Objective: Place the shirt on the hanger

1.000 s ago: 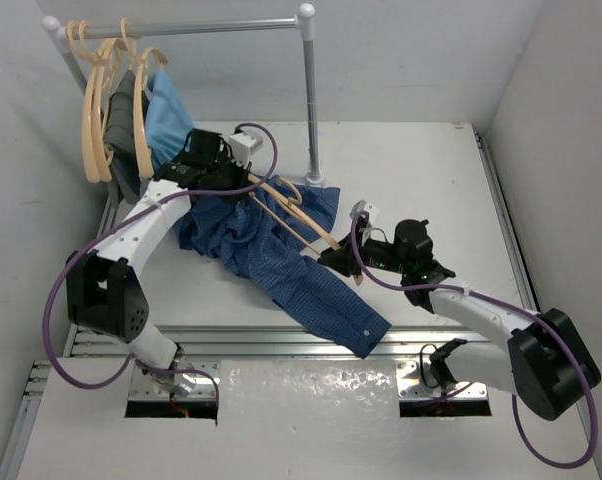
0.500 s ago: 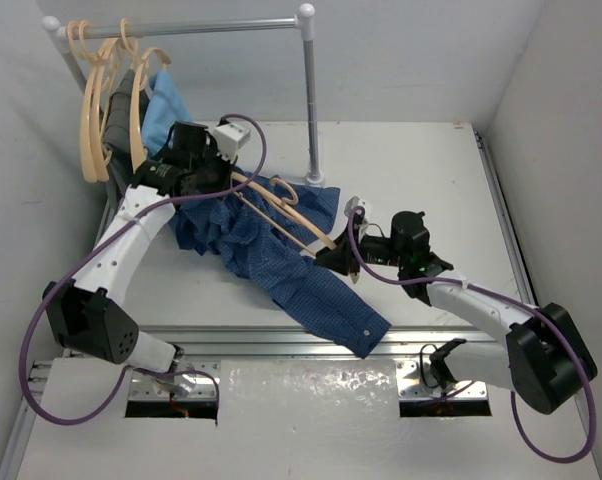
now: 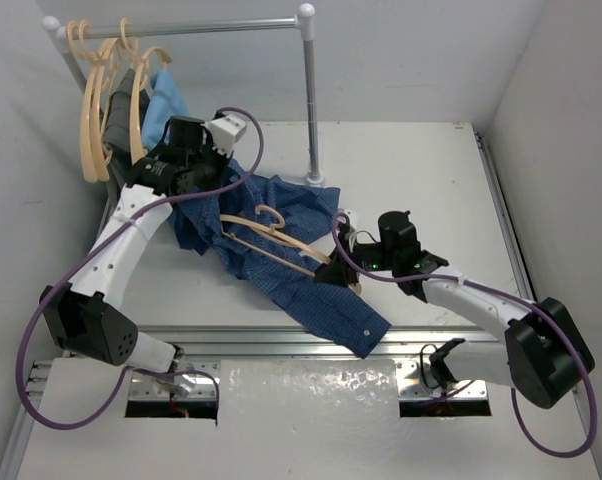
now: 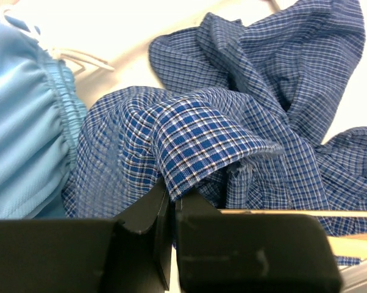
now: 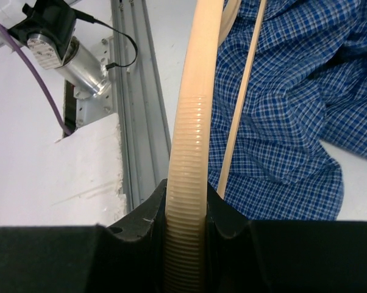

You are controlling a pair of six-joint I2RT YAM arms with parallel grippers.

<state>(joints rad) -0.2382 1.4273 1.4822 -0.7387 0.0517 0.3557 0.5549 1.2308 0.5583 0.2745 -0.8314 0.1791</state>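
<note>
Shirt (image 3: 326, 305) lay crumpled on the bench (image 3: 421, 170), starting at the foot of the rail post (image 3: 311, 110) and spreading from there toward the arm bases and toward the left arm's side. One long part trailed to the near edge of the bench.

The right tool (image 5: 186, 201) was closed tight on 1 ribbed end of the hanger (image 5: 186, 122), with the jaws pressed to both sides of it. In the top view the hanger was held up above the cloth, nearer the arm bases than the post's foot. Its long axis ran on a slant: the held end sat toward the bases on the right arm's side, and the free end and hook pointed back toward the left arm's side.

The left tool (image 4: 173, 195) was pinched shut on a raised fold of the shirt's edge. I could not tell whether that fold was collar or hem. It sat well to the left arm's side of the post, just beside the light-blue garment (image 4: 25, 122).

So the hanger's free end pointed roughly at the fold the left tool held, with only bunched cloth between the 2. The coming move probably turned on that line — sliding the free end along its own axis into whatever opening the left tool lifted.

Open bench lay on the right arm's side of the post. The hanging clothes crowded the far left.
</note>
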